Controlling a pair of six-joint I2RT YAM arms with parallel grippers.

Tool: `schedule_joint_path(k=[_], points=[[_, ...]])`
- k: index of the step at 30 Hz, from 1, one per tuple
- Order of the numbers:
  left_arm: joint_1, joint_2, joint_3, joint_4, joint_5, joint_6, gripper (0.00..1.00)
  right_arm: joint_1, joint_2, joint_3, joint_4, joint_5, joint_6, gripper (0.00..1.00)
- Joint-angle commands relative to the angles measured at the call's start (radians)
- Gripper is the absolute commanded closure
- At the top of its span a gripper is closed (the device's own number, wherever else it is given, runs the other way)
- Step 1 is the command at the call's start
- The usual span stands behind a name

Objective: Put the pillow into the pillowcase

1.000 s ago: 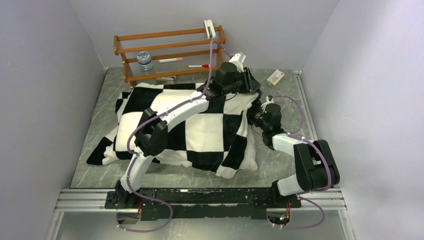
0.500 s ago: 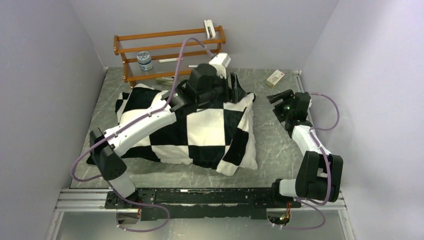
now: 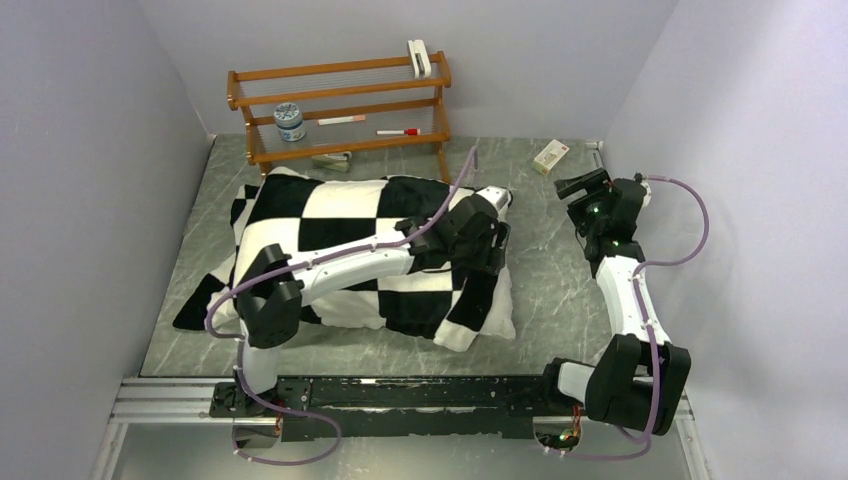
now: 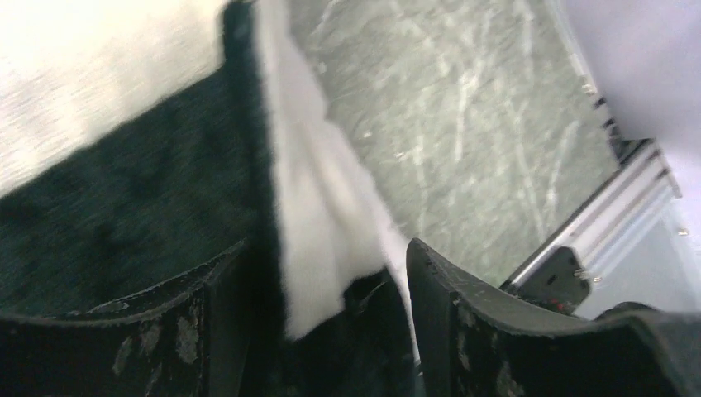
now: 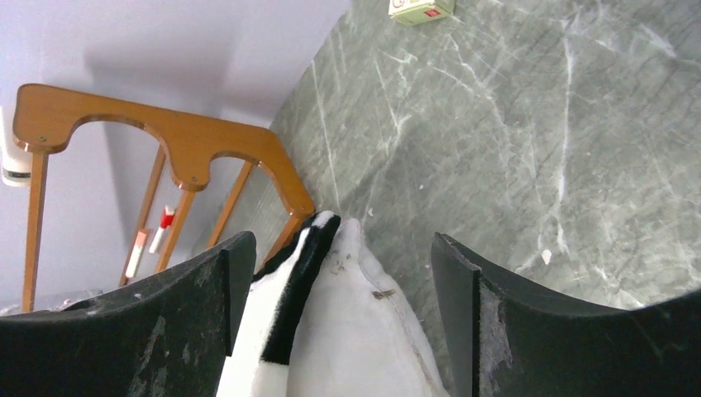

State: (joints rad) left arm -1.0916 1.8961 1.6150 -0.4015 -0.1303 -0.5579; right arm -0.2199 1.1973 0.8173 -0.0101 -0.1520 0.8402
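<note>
Top external view shows the pillowcase (image 3: 340, 215) lying on the table (image 3: 560, 300) with its long axis from left to right. It looks plump, so I judge that the pillow is almost fully inside. The only part of the pillow (image 5: 364, 331) that I can see for sure is a white corner in the right wrist view. It comes out past the black-and-white hem at the right end of the pillowcase, near the leg of the wooden rack (image 5: 198, 149). From above I cannot separate this corner from the white squares.

This right end is the place that matters for the next move. The left gripper (image 3: 497, 240) is directly on it, because the left arm reaches across the whole pillowcase. In the left wrist view its fingers (image 4: 496, 331) are spread, with black plush and a white strip lying between them but not pinched. The right gripper (image 3: 580, 190) stands well apart from the cloth, to the right of the same end and a little farther back. It is also spread wide and holds nothing. So the left one is nearer. In my opinion the work left is to draw the hem over the exposed corner, and this pull must go to the right, along the long axis.
</note>
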Motion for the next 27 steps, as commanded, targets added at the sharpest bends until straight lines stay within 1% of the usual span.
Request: schedule_joint_path(k=[1, 4, 6, 8, 13, 15, 16, 19, 20, 21, 22, 25, 27], points=[[-0.071, 0.051, 0.116, 0.136, 0.093, -0.040, 0.33, -0.030, -0.022, -0.002, -0.010, -0.004, -0.013, 0.19], [-0.126, 0.076, 0.127, 0.294, 0.199, -0.104, 0.33, -0.053, -0.014, -0.005, -0.001, -0.028, 0.000, 0.19], [-0.143, 0.081, 0.129, 0.346, 0.244, -0.138, 0.33, -0.066, -0.005, -0.001, 0.002, -0.045, 0.003, 0.19], [-0.149, 0.069, 0.127, 0.352, 0.229, -0.128, 0.33, -0.072, -0.003, 0.001, 0.003, -0.054, 0.002, 0.19], [-0.149, -0.026, 0.055, 0.360, 0.094, -0.067, 0.32, -0.076, -0.002, -0.019, 0.035, -0.075, 0.012, 0.19], [-0.149, -0.046, 0.061, 0.297, 0.013, -0.039, 0.32, -0.077, 0.003, -0.021, 0.036, -0.079, 0.013, 0.19], [-0.149, -0.041, 0.087, 0.222, -0.038, -0.028, 0.33, -0.078, 0.006, -0.017, 0.034, -0.082, 0.012, 0.19], [-0.159, -0.006, 0.209, -0.093, -0.206, -0.040, 0.35, -0.079, 0.008, -0.005, 0.023, -0.093, 0.003, 0.19], [-0.169, -0.011, 0.212, -0.165, -0.239, -0.049, 0.35, -0.079, 0.008, 0.001, 0.016, -0.093, 0.000, 0.19], [-0.180, -0.028, 0.186, -0.192, -0.257, -0.057, 0.33, -0.079, 0.008, 0.005, 0.015, -0.095, -0.001, 0.19], [-0.195, -0.062, 0.131, -0.180, -0.262, -0.060, 0.31, -0.079, 0.008, 0.006, 0.015, -0.097, -0.001, 0.19], [-0.234, -0.177, -0.096, -0.011, -0.230, -0.089, 0.28, -0.079, 0.010, 0.004, 0.021, -0.109, 0.008, 0.19], [-0.239, -0.205, -0.207, 0.090, -0.183, -0.131, 0.27, -0.079, 0.010, 0.009, 0.015, -0.112, 0.002, 0.19]])
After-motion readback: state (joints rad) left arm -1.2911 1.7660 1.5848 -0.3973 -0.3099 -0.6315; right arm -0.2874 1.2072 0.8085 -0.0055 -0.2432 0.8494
